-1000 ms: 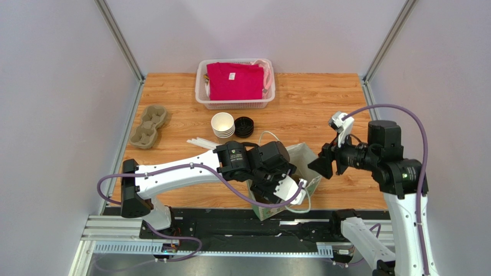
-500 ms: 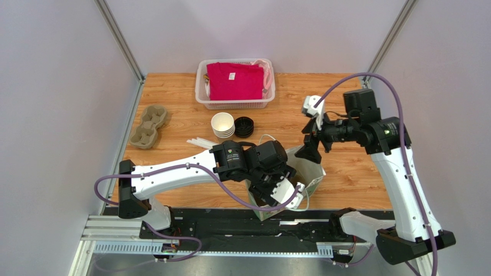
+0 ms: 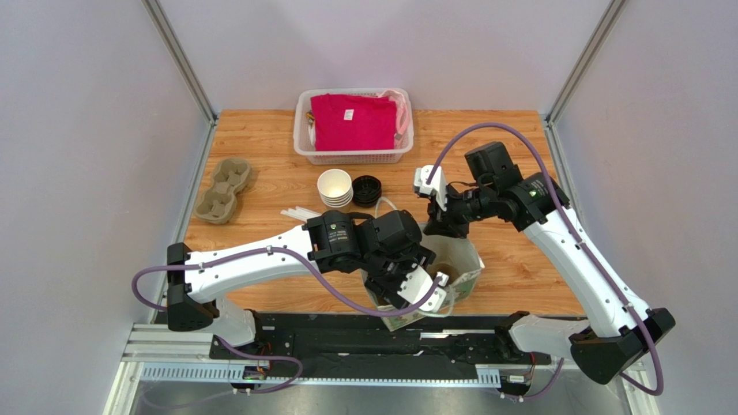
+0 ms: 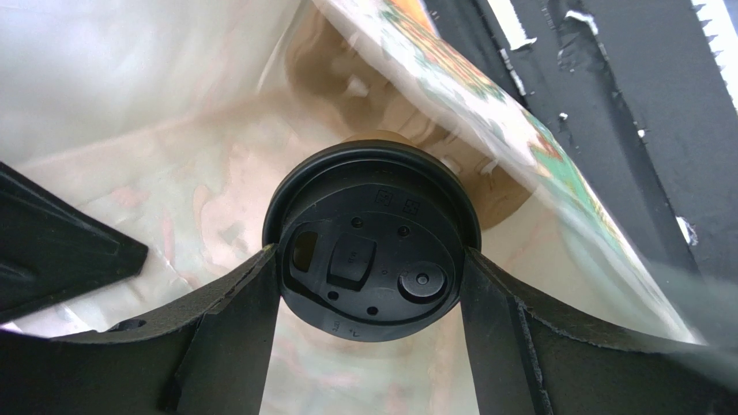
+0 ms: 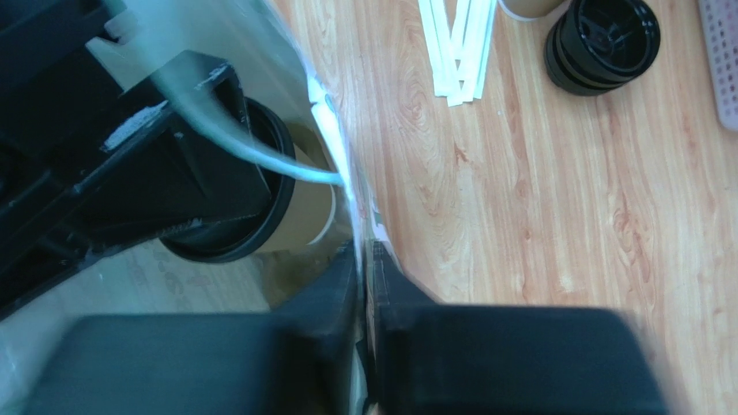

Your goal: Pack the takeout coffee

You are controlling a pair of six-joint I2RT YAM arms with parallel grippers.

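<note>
The takeout coffee (image 4: 372,242), a tan paper cup with a black lid, hangs inside a glossy printed bag (image 3: 466,263) at the table's near edge. My left gripper (image 4: 372,264) reaches down into the bag, its fingers (image 4: 251,303) pressed against both sides of the lid. My right gripper (image 3: 442,226) is at the bag's far rim. In the right wrist view, that gripper (image 5: 365,252) is shut on the thin bag wall (image 5: 327,104), with the cup (image 5: 307,216) just inside it.
Behind the bag stand a stack of paper cups (image 3: 334,188), a pile of black lids (image 3: 367,189) and white sticks (image 3: 299,213). A cardboard cup carrier (image 3: 223,188) lies at the left. A white basket (image 3: 303,143) with pink cloth sits at the back.
My right arm swung in from the right to the bag's far rim and its gripper closed on the bag wall. My left gripper, still holding the cup, shifted slightly left in the bag.
</note>
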